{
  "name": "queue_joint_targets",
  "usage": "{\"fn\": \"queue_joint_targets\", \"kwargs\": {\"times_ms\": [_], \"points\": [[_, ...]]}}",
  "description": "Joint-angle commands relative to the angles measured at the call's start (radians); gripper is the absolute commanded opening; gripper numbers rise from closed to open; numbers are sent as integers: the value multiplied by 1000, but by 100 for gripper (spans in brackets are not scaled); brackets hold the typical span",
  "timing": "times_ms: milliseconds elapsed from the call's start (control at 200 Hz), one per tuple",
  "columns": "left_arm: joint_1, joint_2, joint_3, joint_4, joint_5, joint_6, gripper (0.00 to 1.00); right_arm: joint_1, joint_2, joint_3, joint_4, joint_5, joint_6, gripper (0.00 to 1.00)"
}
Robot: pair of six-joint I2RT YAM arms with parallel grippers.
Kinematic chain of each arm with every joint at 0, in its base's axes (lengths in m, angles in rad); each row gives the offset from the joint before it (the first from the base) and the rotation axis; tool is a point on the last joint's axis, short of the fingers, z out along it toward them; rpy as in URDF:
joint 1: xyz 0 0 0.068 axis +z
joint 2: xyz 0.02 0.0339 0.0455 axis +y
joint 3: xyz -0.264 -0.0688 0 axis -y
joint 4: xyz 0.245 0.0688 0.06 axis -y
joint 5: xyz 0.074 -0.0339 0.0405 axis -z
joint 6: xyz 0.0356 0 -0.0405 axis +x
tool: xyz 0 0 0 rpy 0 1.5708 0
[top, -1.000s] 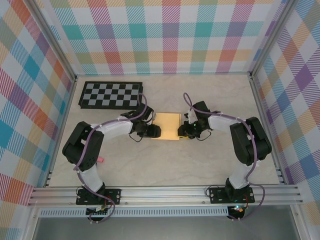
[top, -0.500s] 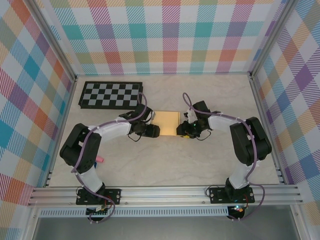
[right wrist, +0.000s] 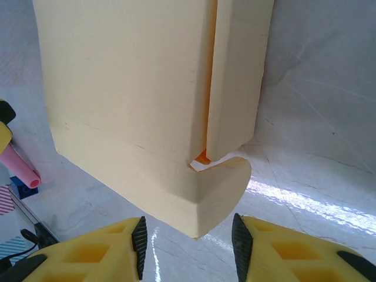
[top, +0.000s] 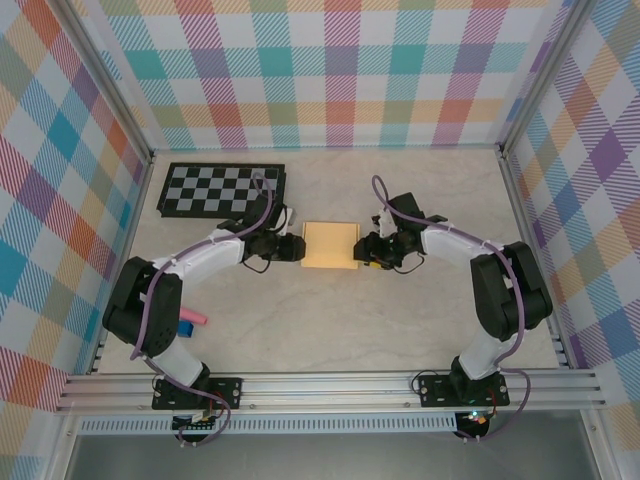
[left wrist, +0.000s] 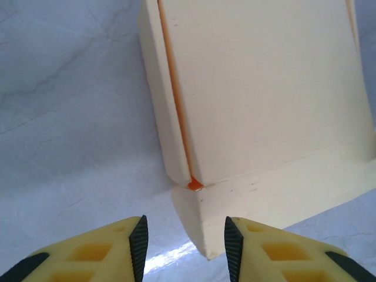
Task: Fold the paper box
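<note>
The paper box (top: 331, 245), made of smooth yellow card and folded flat into a rectangle, is laid on the marbled tabletop (top: 330, 330). The left hand (left wrist: 183, 232) and the right hand (right wrist: 188, 232) are seen released, with one box corner just before each.

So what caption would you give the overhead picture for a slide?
Both open, the left gripper and right gripper sit at opposite edges of the yellow paper box.
</note>
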Motion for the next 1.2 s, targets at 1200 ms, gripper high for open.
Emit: {"fn": "queue_joint_targets", "kwargs": {"times_ms": [1200], "points": [[5,99,-50,140,110,-43,34,3,90,44,67,-64,84,40]]}}
